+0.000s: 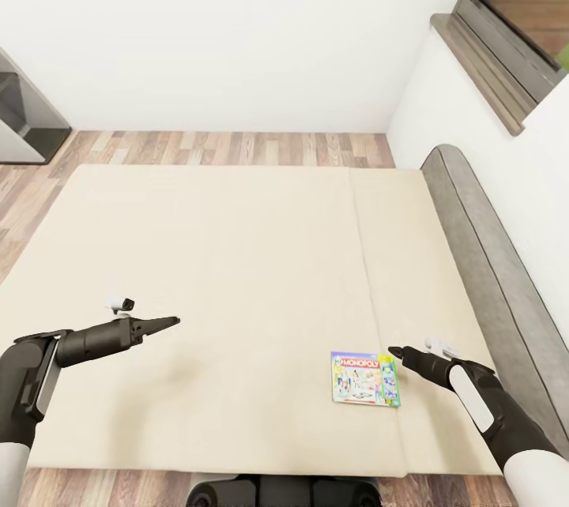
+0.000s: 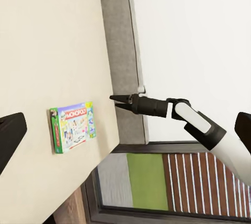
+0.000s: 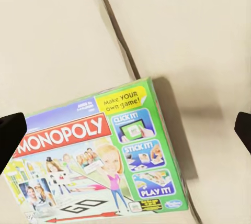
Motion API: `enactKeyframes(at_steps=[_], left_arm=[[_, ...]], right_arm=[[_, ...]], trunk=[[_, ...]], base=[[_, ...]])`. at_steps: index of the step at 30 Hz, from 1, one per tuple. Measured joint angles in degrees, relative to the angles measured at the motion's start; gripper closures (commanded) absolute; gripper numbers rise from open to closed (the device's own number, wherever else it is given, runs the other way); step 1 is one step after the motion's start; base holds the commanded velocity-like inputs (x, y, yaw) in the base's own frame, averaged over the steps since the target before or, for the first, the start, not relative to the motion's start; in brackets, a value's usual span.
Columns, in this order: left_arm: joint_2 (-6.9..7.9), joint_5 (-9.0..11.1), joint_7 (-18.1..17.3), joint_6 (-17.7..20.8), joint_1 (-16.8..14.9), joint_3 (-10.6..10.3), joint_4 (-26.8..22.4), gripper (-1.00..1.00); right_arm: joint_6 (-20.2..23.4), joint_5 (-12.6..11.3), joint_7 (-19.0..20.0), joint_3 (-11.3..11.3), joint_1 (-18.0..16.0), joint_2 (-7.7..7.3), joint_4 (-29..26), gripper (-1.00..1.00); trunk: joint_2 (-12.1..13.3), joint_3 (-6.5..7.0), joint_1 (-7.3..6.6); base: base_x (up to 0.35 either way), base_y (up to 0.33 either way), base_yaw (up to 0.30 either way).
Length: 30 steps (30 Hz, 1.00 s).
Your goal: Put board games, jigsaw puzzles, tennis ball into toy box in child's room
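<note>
1. One board game, a Monopoly box point(image 1: 365, 379) with a green edge, lies flat on the beige bed point(image 1: 221, 254), near the foot-side edge closest to the robot and not far from the grey headboard point(image 1: 490, 254).
2. The right hand point(image 1: 395, 352) hovers just beside the box's upper right corner; in the right wrist view the box point(image 3: 99, 166) sits between widely parted fingers, so the hand is released and grasps nothing.
3. The left hand point(image 1: 172, 321) hangs over bare mattress, well apart from the box, fingers widely parted, empty.
4. Judged from this, the game is not yet lifted; carrying it to the toy box remains, and the other toys' progress cannot be judged.
</note>
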Motion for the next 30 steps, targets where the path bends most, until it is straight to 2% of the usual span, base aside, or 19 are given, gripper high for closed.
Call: enactKeyframes(at_steps=[30], left_arm=[[-0.08, 0.00, 0.00, -0.05, 0.00, -0.08, 0.00, -1.00]], right_arm=[[-0.14, -0.09, 1.10, 0.06, 0.00, 0.02, 0.09, -1.00]], trunk=[[0.00, -2.84, 0.00]], base=[[0.000, 0.000, 0.000]])
